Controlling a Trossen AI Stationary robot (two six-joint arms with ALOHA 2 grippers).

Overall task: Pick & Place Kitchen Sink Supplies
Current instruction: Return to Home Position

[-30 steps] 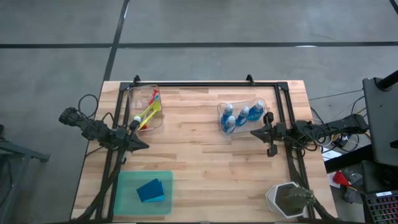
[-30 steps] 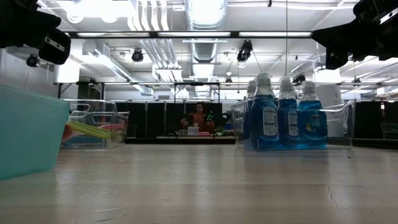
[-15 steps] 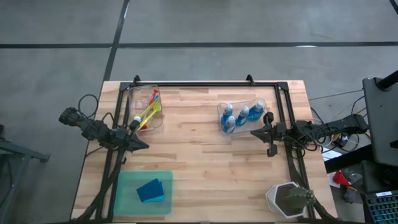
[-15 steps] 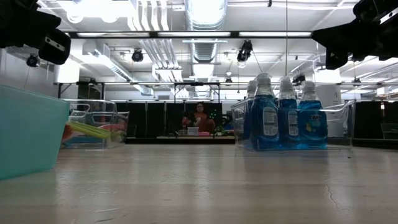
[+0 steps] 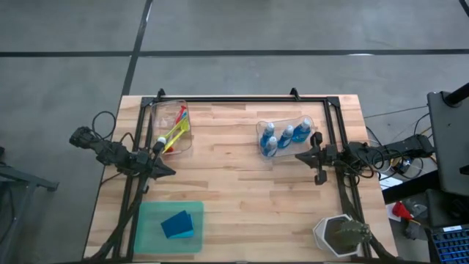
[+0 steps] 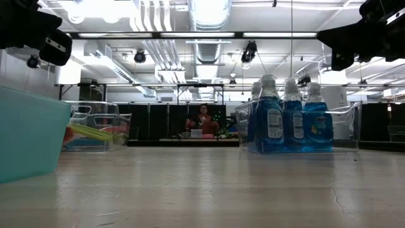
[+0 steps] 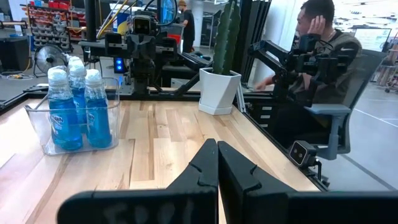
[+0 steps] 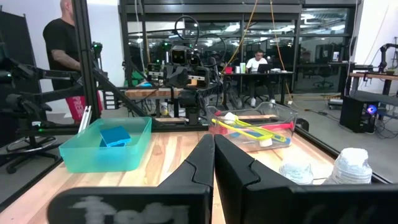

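Left gripper [image 5: 168,171] closed, empty, over the left side of the table [image 5: 242,198]; right gripper [image 5: 300,155] closed, empty, at the right; sponges [image 5: 178,224] sit in the near-left tray [image 5: 150,236].

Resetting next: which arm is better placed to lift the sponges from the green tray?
Probably left: the left gripper is near the green tray holding the sponges; the right gripper is far across.

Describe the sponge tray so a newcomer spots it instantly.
On the wooden table, look at the corner on the left arm's side, across from the potted plant. The green tray there holds blue sponges; the brush bin and bottle bin are clear.
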